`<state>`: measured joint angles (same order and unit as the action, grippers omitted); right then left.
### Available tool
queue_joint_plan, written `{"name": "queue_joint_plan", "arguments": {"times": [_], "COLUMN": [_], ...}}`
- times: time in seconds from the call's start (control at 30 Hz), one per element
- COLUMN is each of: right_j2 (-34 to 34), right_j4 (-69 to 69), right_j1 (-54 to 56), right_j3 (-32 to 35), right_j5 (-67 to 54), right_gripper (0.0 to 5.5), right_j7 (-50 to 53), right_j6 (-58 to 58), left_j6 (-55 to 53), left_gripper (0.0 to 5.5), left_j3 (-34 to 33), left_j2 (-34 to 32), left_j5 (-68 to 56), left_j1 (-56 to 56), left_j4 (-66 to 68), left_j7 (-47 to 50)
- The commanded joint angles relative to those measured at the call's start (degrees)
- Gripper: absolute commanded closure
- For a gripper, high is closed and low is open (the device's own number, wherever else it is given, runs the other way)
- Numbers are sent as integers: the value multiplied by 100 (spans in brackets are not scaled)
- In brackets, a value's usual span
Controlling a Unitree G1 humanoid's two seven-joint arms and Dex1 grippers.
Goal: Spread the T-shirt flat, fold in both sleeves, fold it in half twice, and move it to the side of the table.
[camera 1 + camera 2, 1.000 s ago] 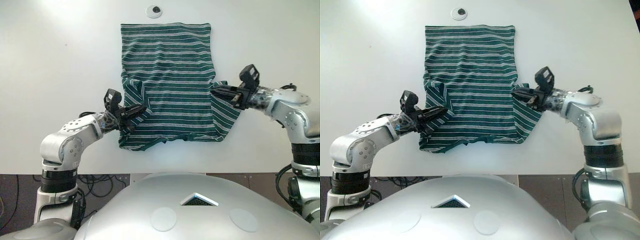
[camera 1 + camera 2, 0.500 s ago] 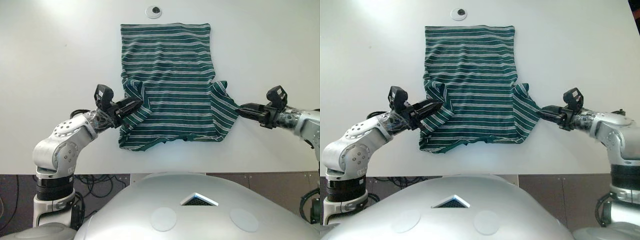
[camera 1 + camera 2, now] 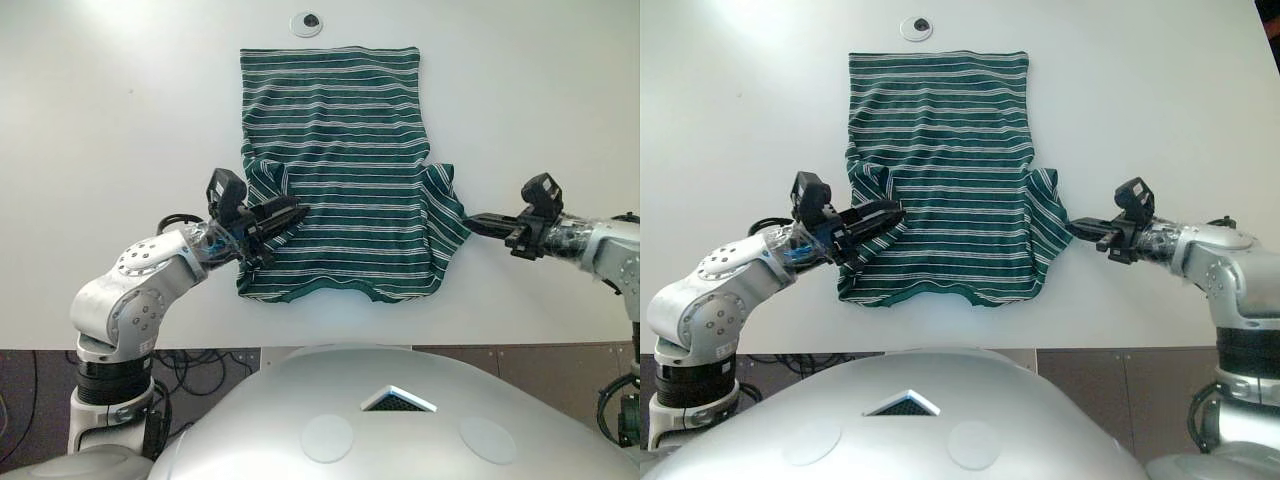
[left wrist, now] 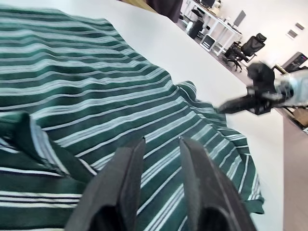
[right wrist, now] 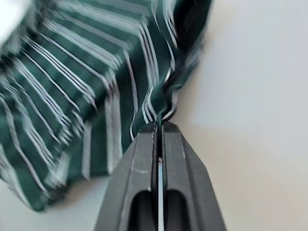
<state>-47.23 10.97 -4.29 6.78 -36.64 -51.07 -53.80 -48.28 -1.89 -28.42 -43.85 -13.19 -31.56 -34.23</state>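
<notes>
green striped t-shirt [image 3: 335, 150] lies on the white surface [image 3: 120, 100], long axis pointing away from the robot. right tool [image 3: 470, 220] grips its right sleeve edge [image 3: 452, 205]; left tool [image 3: 295, 211], released, hovers over the left sleeve [image 3: 264, 185].

Room for passage is offered by the white table [image 3: 120, 110] to the left and right of the striped T-shirt [image 3: 335, 150]. Past its far hem, a small round disc [image 3: 308, 22] is set just beside it. The right sleeve edge is occupied by the right gripper, and the left gripper hovers over the left sleeve.
</notes>
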Motion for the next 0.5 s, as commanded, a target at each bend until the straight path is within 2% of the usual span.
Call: {"name": "queue_joint_plan", "arguments": {"times": [0.03, 0.13, 0.27, 0.33, 0.4, 0.43, 0.5], "right_j2": [137, 298, 937, 1236, 1389, 1429, 1305], "right_j4": [371, 566, 504, 352, 334, 383, 650], "right_j1": [435, 661, 1027, 1170, 1215, 1202, 1140], "right_j3": [43, -266, -1194, -1661, -1852, -1902, -1601], "right_j5": [-422, -498, -170, 63, 108, 108, 79], "right_gripper": [547, 547, 547, 490, 434, 392, 353], "right_j7": [49, 125, 408, 523, 541, 536, 452], "right_j6": [-395, -534, -471, -375, -364, -367, -34], "left_j6": [67, 83, 87, 104, 176, 250, 423], "left_gripper": [424, 424, 424, 424, 424, 424, 394], "left_j3": [67, 90, 85, 75, 157, 192, 33], "left_j2": [-14, -30, -99, -183, -246, -255, -418], "left_j5": [87, 94, 123, 194, 384, 514, 855], "left_j1": [33, 66, 280, 363, 393, 407, 432], "left_j4": [83, 146, 328, 435, 516, 551, 553], "left_j7": [23, 8, -36, -75, -56, -37, 111]}}
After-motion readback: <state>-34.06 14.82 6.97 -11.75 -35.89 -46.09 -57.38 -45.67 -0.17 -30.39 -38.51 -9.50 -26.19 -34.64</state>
